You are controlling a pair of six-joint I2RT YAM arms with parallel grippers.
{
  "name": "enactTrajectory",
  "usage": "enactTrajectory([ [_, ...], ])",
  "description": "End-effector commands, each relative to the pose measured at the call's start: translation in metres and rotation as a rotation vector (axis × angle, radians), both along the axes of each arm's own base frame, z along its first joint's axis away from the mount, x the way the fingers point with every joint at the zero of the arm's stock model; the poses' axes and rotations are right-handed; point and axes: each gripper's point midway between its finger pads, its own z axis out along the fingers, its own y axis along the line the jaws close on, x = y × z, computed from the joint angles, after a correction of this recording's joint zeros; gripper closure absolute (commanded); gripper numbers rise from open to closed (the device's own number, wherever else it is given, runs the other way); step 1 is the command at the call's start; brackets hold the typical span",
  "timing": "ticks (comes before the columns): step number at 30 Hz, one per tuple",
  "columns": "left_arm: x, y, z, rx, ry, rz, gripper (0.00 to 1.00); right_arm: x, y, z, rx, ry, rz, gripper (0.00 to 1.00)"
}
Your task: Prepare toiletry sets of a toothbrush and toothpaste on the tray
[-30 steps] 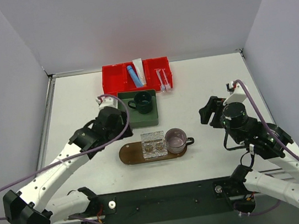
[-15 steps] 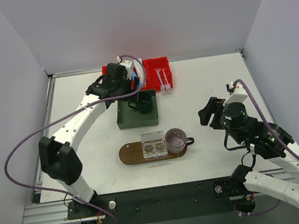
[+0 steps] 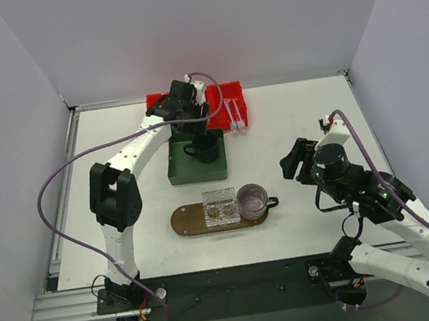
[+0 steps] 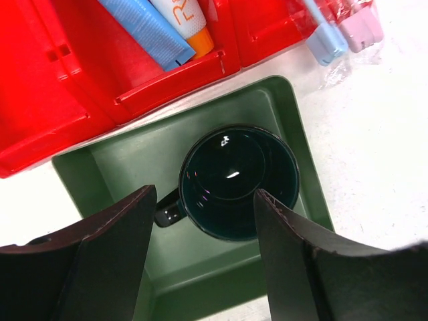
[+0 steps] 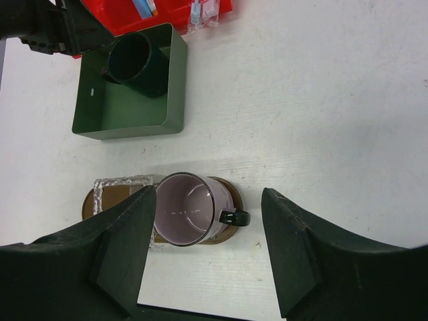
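Right fingers stood spread and empty above the counter, right of the tray. The tray carried a pink mug and a clear box. Farther back, left fingers hung spread over a dark mug in the green box, gripping nothing. Beyond, the red bin held the blue tube and white tube side by side, with the toothbrushes in its right compartment.

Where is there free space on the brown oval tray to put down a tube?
On the brown oval wooden tray, only the left end is bare; a clear square container and a lilac mug crowd the rest.
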Motion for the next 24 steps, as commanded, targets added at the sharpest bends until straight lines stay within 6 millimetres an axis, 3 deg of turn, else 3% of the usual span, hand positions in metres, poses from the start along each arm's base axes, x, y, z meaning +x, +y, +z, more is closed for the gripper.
enactTrajectory([
  [1, 0.011, 0.002, -0.010, 0.019, 0.011, 0.013, 0.30, 0.001, 0.000, 0.006, 0.014, 0.000, -0.010, 0.41],
  [8, 0.016, 0.000, -0.036, 0.034, 0.042, 0.019, 0.33, 0.004, 0.005, 0.001, -0.005, 0.024, -0.004, 0.41],
  [18, 0.009, 0.004, -0.070, 0.072, 0.100, 0.021, 0.48, 0.010, 0.012, -0.004, -0.036, 0.054, 0.012, 0.41],
  [24, 0.009, 0.007, -0.078, 0.095, 0.102, 0.028, 0.56, 0.012, 0.015, -0.011, -0.045, 0.072, 0.015, 0.41],
])
